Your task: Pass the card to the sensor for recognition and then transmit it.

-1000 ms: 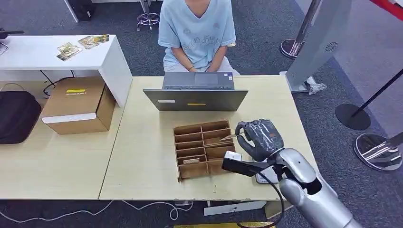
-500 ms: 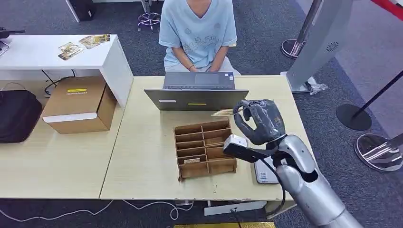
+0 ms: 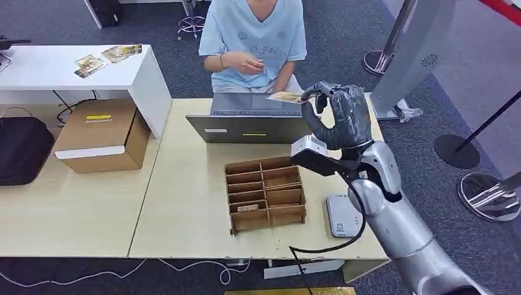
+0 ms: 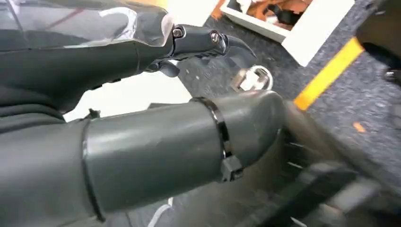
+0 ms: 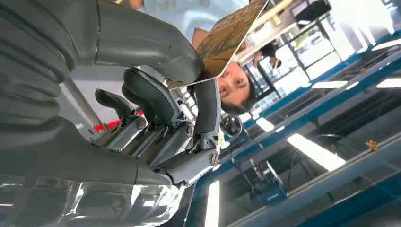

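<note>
In the head view the right hand [image 3: 340, 117] is hovering in the upper middle of the frame, above the far edge of the pale wooden table [image 3: 184, 203] and just over the open laptop [image 3: 255, 120], and it is pinching the card [image 3: 284, 97] between its thumb and a finger, with the card sticking out flat toward the left of the frame. In the right wrist view the same card [image 5: 227, 35] is sitting against the thumb tip near the top centre, its printed brown face showing, while the darker fingers [image 5: 156, 101] are curling below it. A person in a light blue shirt [image 3: 255, 37] is sitting behind the laptop at the top centre, with one hand [image 3: 246, 61] lifted in front of the chest, apart from the card. The cardboard divider tray [image 3: 265, 193] is lying in the middle of the frame on the table, and the small grey sensor pad [image 3: 343, 215] is lying flat just to the right of it, in the lower right, partly behind the silver forearm. A cardboard box [image 3: 101, 135] is standing at the left, beside a white desk [image 3: 67, 70] in the upper left that is carrying a few more cards [image 3: 107, 58]. In the left wrist view the left hand [image 4: 142, 94] is hanging over grey carpet, thumb and fingers stretched out with nothing between them.
</note>
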